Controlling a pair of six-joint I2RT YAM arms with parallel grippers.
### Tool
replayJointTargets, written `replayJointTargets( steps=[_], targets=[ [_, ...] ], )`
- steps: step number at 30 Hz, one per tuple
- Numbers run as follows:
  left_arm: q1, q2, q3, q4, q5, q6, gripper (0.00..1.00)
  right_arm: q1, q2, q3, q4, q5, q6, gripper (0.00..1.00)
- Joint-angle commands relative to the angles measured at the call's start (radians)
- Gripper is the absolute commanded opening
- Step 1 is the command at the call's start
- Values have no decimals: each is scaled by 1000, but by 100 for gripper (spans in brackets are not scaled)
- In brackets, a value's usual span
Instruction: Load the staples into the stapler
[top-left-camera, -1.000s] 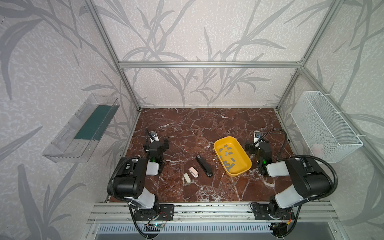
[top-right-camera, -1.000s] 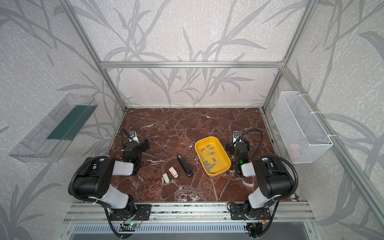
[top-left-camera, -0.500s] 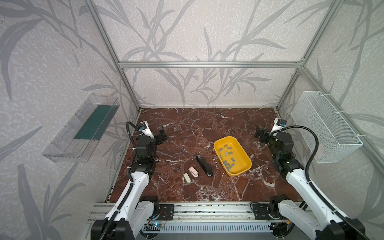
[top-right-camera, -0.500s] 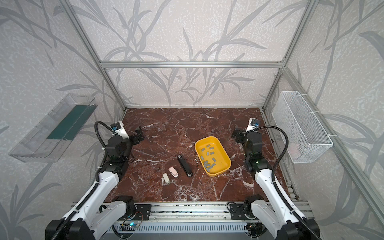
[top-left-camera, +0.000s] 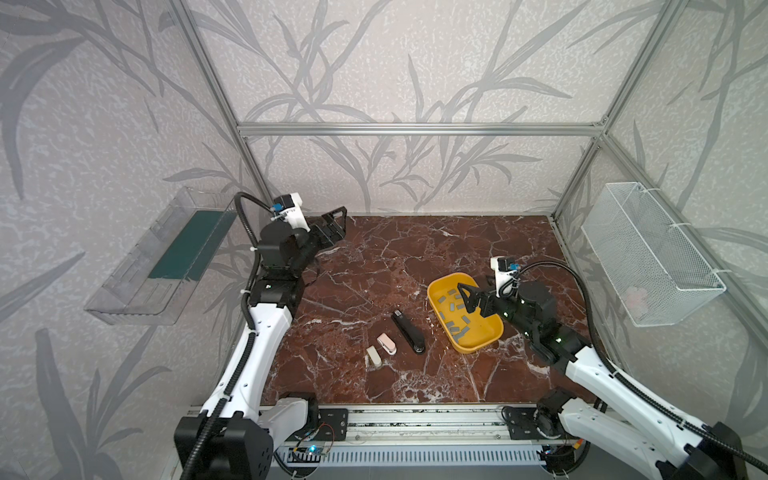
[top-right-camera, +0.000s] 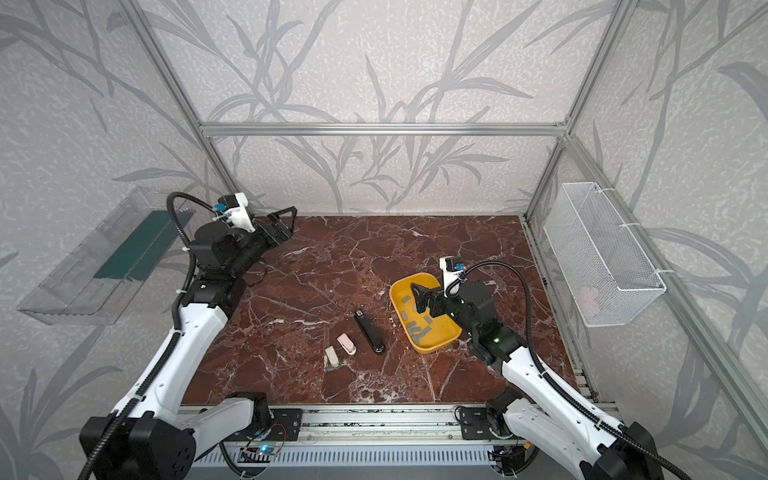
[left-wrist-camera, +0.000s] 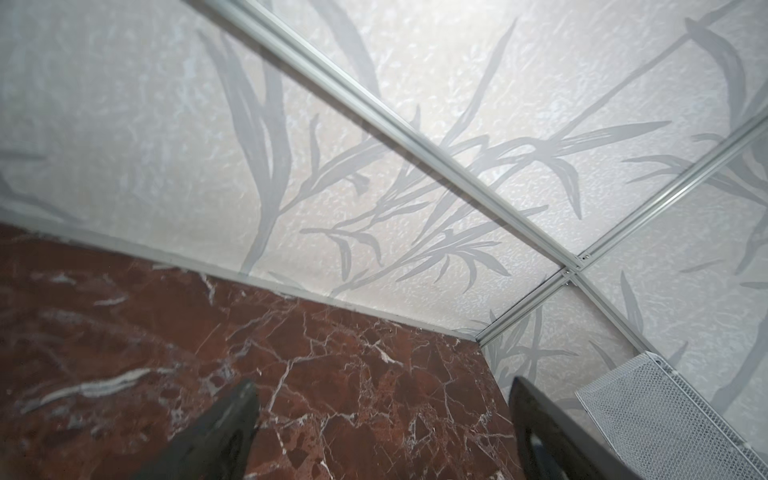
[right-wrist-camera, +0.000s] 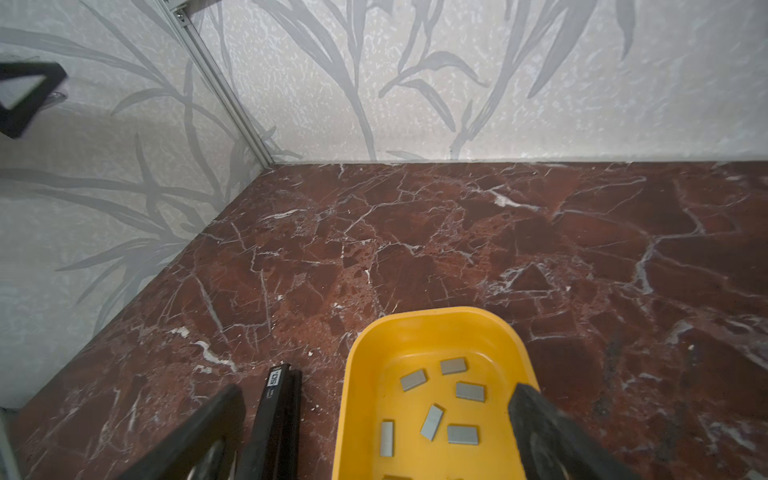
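Inside the yellow tray (top-left-camera: 480, 337) lie the staples (right-wrist-camera: 470, 391), roughly a dozen grey strips, a few hidden by the right gripper (top-left-camera: 464, 298) hanging over them, jaws wide and empty. Left of the tray lie three staplers: a black stapler (top-left-camera: 409, 334) nearest, then a pink stapler (top-left-camera: 386, 345) and a beige stapler (top-left-camera: 374, 357). Well away from the tray, by the far left corner, the left gripper (top-left-camera: 340, 224) is spread and empty too.

Staples (top-left-camera: 452, 307) in tray (top-left-camera: 483, 333), right of stapler (top-left-camera: 408, 332)

yellow tray (right-wrist-camera: 353, 374) sits on red marble top (top-left-camera: 415, 257), below and between the right fingers (right-wrist-camera: 552, 440). white wire basket (top-left-camera: 648, 257) hangs on the side wall, well apart from them. clear wall bin (top-left-camera: 124, 286) is well apart to the left of the left fingers (top-left-camera: 332, 232).
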Motion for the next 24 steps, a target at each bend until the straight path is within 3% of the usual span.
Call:
replayJointTargets(
  steps=[1,3,6,9,11,13,15,18,20,24],
  targets=[
    [-1,-13,54,-13,43,223,97,0,-92,-49,-2,120,-94,99],
    [-1,-10,25,10,97,430,99,0,-134,-82,-16,208,-105,99],
    [-2,-14,-71,20,287,769,95,-3,-174,-161,32,344,-98,99],
    [-12,11,-146,29,378,933,94,-22,-176,-236,83,448,-64,99],
    [-24,54,-145,-36,480,1072,90,-38,-170,-289,117,522,-30,99],
    [-55,98,-120,-194,559,1300,85,-56,-186,-321,116,552,16,99],
    [-118,136,-96,-427,546,1604,83,-64,-225,-335,113,518,6,99],
    [-214,201,-68,-609,461,1835,83,-65,-259,-375,137,529,27,99],
    [-259,248,-33,-717,439,1926,80,-64,-271,-382,138,506,22,99],
    [-344,321,9,-776,417,1968,76,-64,-272,-392,156,481,15,99]
  ],
)
